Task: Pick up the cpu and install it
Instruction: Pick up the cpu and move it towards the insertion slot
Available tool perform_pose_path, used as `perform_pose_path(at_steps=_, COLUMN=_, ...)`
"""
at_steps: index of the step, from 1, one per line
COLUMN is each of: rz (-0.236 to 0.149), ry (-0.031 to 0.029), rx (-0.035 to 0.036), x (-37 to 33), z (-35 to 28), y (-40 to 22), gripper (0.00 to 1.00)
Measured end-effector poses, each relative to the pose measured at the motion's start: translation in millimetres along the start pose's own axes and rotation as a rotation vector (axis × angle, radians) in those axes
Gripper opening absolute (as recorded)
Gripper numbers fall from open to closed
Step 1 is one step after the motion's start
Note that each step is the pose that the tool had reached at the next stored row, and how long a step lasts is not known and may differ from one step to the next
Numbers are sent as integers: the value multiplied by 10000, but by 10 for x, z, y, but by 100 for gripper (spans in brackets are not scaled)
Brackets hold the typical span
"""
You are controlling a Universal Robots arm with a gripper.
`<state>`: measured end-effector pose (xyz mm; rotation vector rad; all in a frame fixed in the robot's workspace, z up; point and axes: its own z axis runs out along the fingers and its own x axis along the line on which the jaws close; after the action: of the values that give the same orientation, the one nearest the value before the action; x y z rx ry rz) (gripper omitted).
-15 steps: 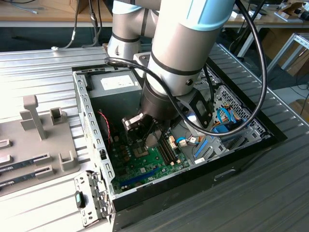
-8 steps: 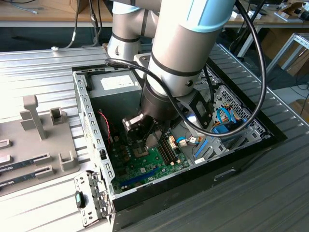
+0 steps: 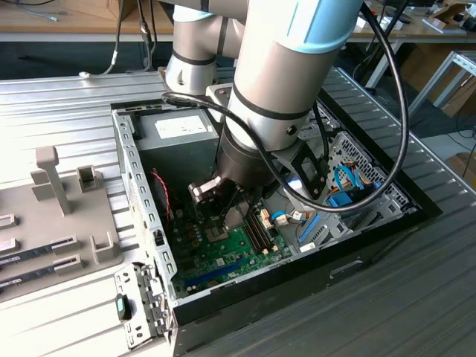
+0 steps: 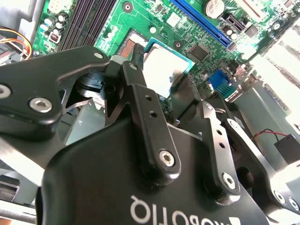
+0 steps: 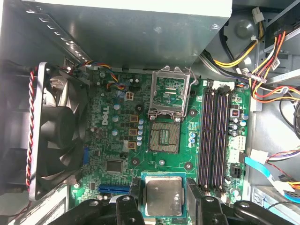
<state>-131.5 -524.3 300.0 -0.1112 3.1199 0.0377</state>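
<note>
The cpu (image 5: 163, 196) is a flat square chip with a silvery-grey top, and my gripper (image 5: 164, 202) is shut on it, one black finger (image 5: 134, 189) on each side. In the second wrist view the cpu (image 4: 165, 65) sits between the same fingertips (image 4: 137, 50) above the green motherboard (image 4: 140, 21). The open socket (image 5: 164, 138) lies a short way from the chip on the motherboard (image 5: 112, 140), with its metal frame (image 5: 171, 91) lifted up beyond it. In the exterior view my gripper (image 3: 225, 210) reaches down inside the open computer case (image 3: 134, 193).
A black fan (image 5: 56, 126) stands beside the board, and the grey power supply (image 5: 131, 28) is behind the socket. Memory slots (image 5: 213, 136) and loose coloured cables (image 5: 262, 56) flank the other side. A grey fixture plate (image 3: 52, 216) lies at the exterior view's left of the case.
</note>
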Motion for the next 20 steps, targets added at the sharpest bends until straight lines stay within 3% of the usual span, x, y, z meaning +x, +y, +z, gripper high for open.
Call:
perform_pose_path(at_steps=11, rz=0, ry=0, rx=0, x=-2, z=65, y=-2, gripper=47)
perform_pose_path(at_steps=15, rz=0, ry=4, rx=-2, x=-61, z=107, y=-3, gripper=47)
perform_pose_path(at_steps=20, rz=0, ry=7, rx=-1, x=-81, z=127, y=-4, gripper=47)
